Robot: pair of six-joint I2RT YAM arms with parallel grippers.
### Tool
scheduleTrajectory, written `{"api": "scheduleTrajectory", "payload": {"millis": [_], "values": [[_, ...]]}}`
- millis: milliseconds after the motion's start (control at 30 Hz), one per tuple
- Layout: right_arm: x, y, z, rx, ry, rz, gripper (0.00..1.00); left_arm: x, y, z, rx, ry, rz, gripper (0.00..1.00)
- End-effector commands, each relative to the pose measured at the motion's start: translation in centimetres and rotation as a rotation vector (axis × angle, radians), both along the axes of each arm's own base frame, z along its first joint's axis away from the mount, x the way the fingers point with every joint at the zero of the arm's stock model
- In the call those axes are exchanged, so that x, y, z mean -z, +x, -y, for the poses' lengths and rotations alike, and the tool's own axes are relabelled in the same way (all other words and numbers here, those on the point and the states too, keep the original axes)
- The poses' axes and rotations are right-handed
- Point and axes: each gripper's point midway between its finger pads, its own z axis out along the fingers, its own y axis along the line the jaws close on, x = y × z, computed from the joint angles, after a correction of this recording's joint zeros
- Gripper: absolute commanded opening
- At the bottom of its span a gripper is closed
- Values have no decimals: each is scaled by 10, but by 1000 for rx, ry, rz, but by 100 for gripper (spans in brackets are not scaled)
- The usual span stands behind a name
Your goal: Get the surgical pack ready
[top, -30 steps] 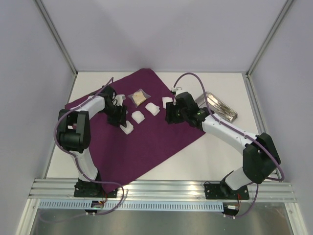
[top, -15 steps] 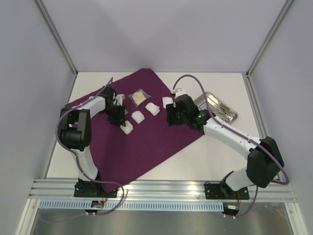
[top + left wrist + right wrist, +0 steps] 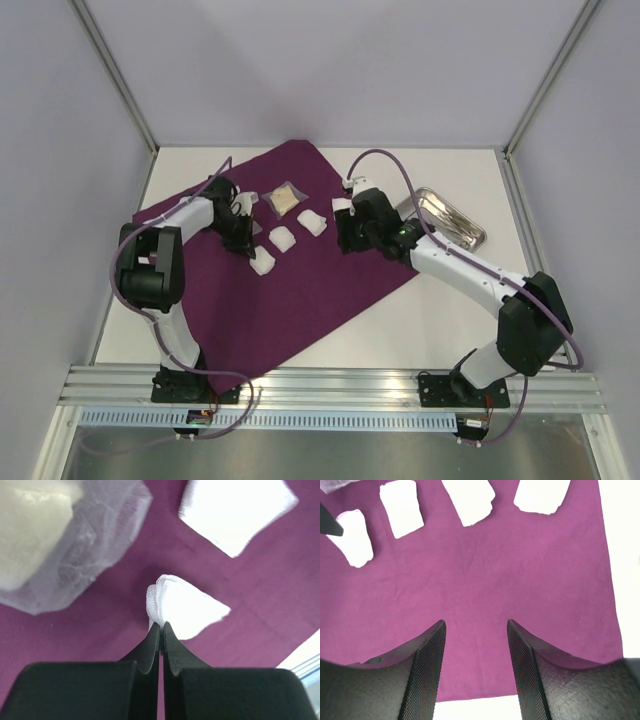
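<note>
The dark-purple cloth (image 3: 290, 290) lies spread on the table. Several white gauze pads sit on it in a diagonal row, and my left gripper (image 3: 243, 243) (image 3: 161, 626) is shut on the corner of the nearest-left gauze pad (image 3: 263, 263) (image 3: 187, 609). A tan packet (image 3: 285, 198) lies behind the row. Another packet in clear wrap (image 3: 55, 540) lies close beside my left fingers. My right gripper (image 3: 346, 236) (image 3: 475, 625) hovers open over bare cloth, just short of the gauze pads (image 3: 468, 497). The steel tray (image 3: 452, 217) holds the thin forceps (image 3: 457, 213), off the cloth at the right.
White tabletop (image 3: 440, 320) surrounds the cloth, and its edge shows in the right wrist view (image 3: 617, 555). Grey walls with metal posts (image 3: 120, 90) enclose the table on three sides. A metal rail (image 3: 330, 385) runs along the near edge by the arm bases.
My left gripper has closed from open onto the corner of the gauze pad. My right arm has barely moved, staying open.
</note>
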Motion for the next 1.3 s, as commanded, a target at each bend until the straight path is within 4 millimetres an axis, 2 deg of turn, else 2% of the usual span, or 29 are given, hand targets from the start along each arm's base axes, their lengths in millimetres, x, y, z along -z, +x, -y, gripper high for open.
{"api": "scheduleTrajectory", "payload": {"millis": [0, 100, 167, 233, 300, 333, 367, 400, 433, 467, 533, 567, 800, 1000, 1267], "values": [[-20, 16, -12, -11, 26, 56, 55, -40, 1, 9, 75, -53, 114, 0], [-23, 21, -15, -23, 18, 70, 55, -69, -1, 19, 111, -105, 157, 0], [-22, 24, -17, -30, 12, 77, 56, -92, -3, 35, 155, -150, 191, 0], [-24, 27, -19, -39, 13, 92, 56, -104, -4, 53, 198, -209, 204, 0], [-21, 29, -20, -43, 16, 88, 56, -125, 3, 71, 223, -313, 223, 0], [-20, 30, -20, -43, 21, 80, 56, -121, 9, 76, 227, -338, 207, 0], [-19, 31, -20, -44, 29, 73, 56, -128, 20, 79, 210, -350, 214, 0], [-17, 32, -19, -42, 41, 64, 56, -125, 26, 80, 209, -348, 206, 0], [-14, 33, -18, -36, 49, 53, 56, -111, 31, 80, 201, -342, 164, 0], [-12, 33, -18, -37, 57, 42, 56, -112, 40, 82, 201, -341, 172, 0], [-12, 35, -17, -37, 64, 37, 56, -95, 47, 82, 189, -330, 134, 0], [-10, 35, -18, -42, 61, 35, 56, -94, 51, 83, 185, -330, 131, 0], [3, 36, -18, -52, 34, 13, 56, -65, 62, 84, 152, -319, 82, 0], [11, 34, -19, -55, 34, -1, 56, -57, 68, 81, 156, -294, 86, 0], [15, 29, -39, -126, 96, -51, 56, -57, 71, 75, 158, -265, 100, 0]]}}
